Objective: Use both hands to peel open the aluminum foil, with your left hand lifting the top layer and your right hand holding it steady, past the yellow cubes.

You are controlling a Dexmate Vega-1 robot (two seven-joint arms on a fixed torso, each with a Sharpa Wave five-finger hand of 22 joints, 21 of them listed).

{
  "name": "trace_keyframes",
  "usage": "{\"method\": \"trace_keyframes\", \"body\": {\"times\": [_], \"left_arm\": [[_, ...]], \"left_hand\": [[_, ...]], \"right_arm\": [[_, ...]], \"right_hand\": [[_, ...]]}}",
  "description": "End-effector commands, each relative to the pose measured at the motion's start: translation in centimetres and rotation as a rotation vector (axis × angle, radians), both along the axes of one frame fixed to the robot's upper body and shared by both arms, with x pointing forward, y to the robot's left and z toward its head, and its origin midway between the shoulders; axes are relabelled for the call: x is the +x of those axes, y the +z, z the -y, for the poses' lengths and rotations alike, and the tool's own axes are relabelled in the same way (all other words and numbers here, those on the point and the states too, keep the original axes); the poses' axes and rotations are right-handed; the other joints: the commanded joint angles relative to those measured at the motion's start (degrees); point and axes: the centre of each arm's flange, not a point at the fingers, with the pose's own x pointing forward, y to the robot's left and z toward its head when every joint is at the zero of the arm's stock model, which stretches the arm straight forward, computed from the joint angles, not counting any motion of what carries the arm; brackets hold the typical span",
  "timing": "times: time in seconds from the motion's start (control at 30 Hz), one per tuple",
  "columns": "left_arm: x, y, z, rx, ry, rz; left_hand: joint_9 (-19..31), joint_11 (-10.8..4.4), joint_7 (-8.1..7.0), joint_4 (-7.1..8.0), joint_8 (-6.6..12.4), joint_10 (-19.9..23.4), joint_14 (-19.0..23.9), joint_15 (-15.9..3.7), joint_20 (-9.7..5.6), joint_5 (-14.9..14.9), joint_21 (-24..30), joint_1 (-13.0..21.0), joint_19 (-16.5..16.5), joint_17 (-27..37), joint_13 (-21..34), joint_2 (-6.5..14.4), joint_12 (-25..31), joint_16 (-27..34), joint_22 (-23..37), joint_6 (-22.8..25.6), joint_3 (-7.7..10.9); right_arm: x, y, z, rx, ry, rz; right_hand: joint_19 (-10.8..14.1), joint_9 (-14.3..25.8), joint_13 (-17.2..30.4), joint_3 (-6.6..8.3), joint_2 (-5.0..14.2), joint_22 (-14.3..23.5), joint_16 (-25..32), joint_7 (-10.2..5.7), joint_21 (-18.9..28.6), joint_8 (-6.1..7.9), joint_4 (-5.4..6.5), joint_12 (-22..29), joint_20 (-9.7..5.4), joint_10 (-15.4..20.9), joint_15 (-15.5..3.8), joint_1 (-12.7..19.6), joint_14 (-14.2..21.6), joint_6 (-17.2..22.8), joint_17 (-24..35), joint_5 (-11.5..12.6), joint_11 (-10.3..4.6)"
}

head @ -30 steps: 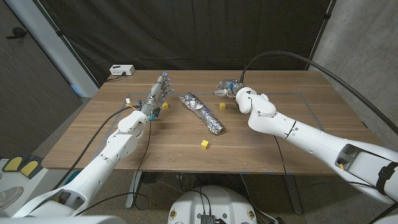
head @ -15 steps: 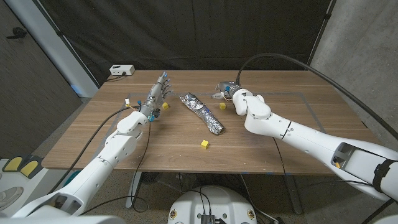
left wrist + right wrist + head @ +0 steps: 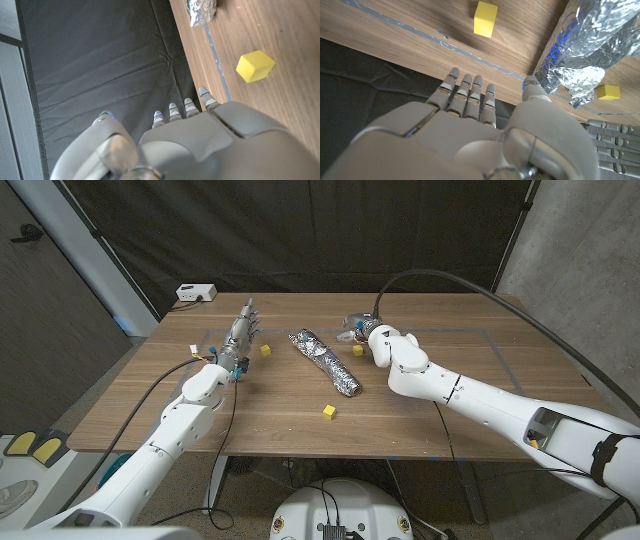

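While crinkled foil roll [image 3: 325,362] lies untouched, left robot hand [image 3: 240,335] and right robot hand [image 3: 361,328] stay spread, empty.

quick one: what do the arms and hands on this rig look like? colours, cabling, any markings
Both arms have glossy white rounded shells with black joint bands and a black cable looping loosely alongside each. The left hand and right hand are metallic grey, with pale segmented fingers showing small blue tips. The right forearm has a small yellow mark near the elbow. No legible lettering.
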Motion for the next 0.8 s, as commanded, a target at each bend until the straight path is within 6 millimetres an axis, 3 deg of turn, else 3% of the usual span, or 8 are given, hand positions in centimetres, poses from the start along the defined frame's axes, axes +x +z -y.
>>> {"method": "trace_keyframes", "body": {"times": [0.03, 0.4, 0.8], "left_arm": [[-0.7, -0.6, -1.6, -0.059, 0.039, 0.010], [-1.1, -0.4, -1.9, -0.059, 0.010, 0.039], [-0.9, -0.2, -2.0, -0.069, -0.016, 0.044]], "left_hand": [[0.0, 0.09, -0.10, 0.82, 0.34, 0.4, 0.4, -0.15, -0.42, 0.5, 0.4, 0.0, -1.7, 0.3, 0.3, 1.2, 0.3, 0.3, 0.2, 0.7, -0.06], [0.0, 0.43, 0.28, 1.12, -0.16, -0.1, 0.1, 0.04, 0.13, 0.5, 0.3, -0.4, -1.9, 0.3, 0.3, 1.1, 0.0, 0.1, 0.2, 0.2, -0.42], [0.0, 0.52, 0.34, 1.27, -0.35, -0.1, 0.2, 0.01, 0.23, 0.5, 0.2, -0.6, -1.8, 0.3, 0.3, 0.9, -0.2, 0.1, 0.2, 0.2, -0.74]], "right_arm": [[0.4, -0.7, -1.3, -0.019, 0.011, 0.010], [0.4, -1.3, -2.4, -0.076, -0.009, 0.036], [0.0, -1.8, -2.8, -0.099, -0.001, 0.005]], "right_hand": [[0.5, 0.2, 0.1, -0.62, -0.77, 0.2, -0.1, 0.02, 0.1, 0.00, -0.12, -0.2, -0.24, 0.6, -1.79, 0.2, -0.3, 0.5, 0.2, 0.0, -0.25], [0.9, 0.2, 0.1, -0.62, -1.29, 0.1, 0.0, -0.35, 0.1, 0.19, -1.32, -0.2, -0.64, 1.1, -2.49, 2.0, 0.1, 1.3, 0.0, 0.5, -0.77], [0.8, 0.2, 0.1, -1.88, -3.59, 0.0, -0.1, -0.53, -0.1, -0.05, -1.77, -0.4, -0.34, 1.0, -2.41, 2.0, -0.1, 1.2, 0.0, 0.8, -0.90]]}}
